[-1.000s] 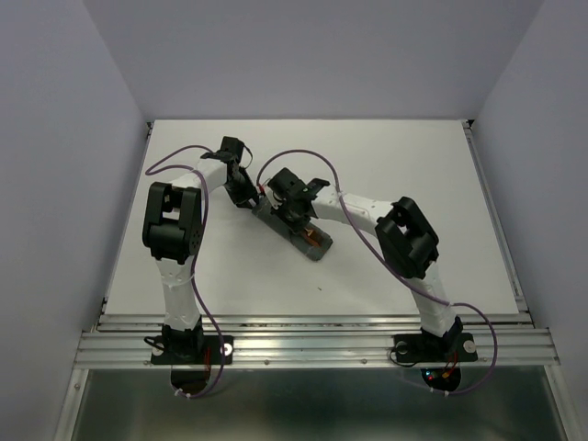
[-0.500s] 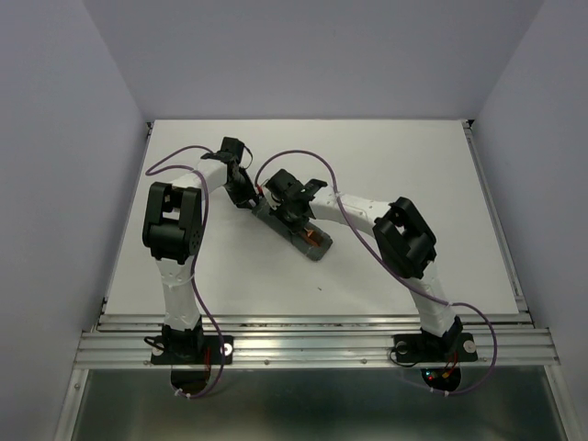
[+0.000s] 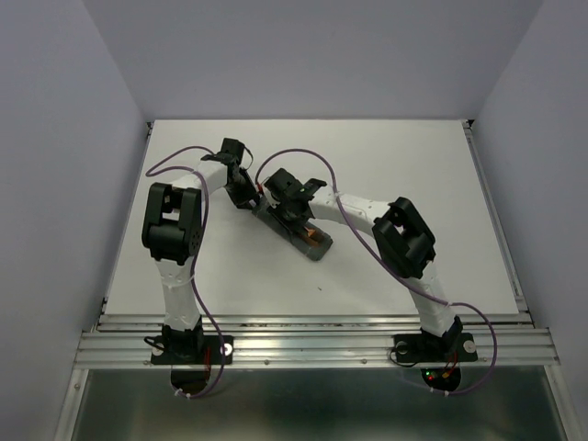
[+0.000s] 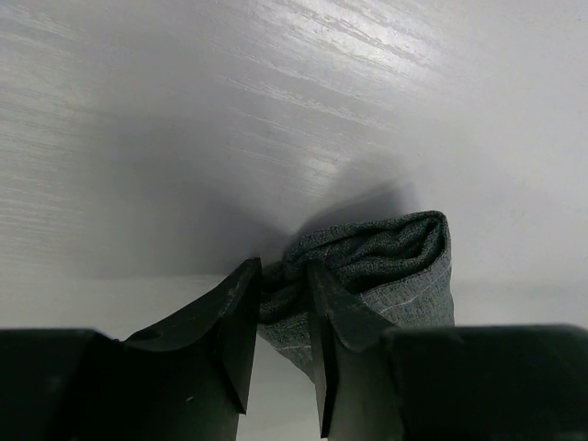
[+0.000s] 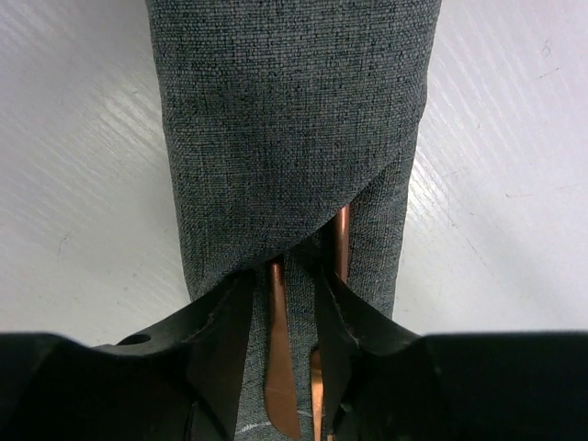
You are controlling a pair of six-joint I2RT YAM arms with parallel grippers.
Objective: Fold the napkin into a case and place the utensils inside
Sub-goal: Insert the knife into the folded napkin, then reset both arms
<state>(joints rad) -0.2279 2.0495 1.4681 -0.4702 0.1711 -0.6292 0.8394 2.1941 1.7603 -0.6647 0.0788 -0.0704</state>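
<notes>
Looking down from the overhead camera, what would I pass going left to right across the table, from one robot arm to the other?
left arm's black elbow → left gripper → grey cloth case → copper utensils poking from the case's right end → right arm's black elbow

Left arm (image 3: 175,285), right arm (image 3: 432,299) — white links, black joint housings, looped purple cables (image 3: 294,152), matte-black wedge fingers (image 4: 230,322).
</notes>
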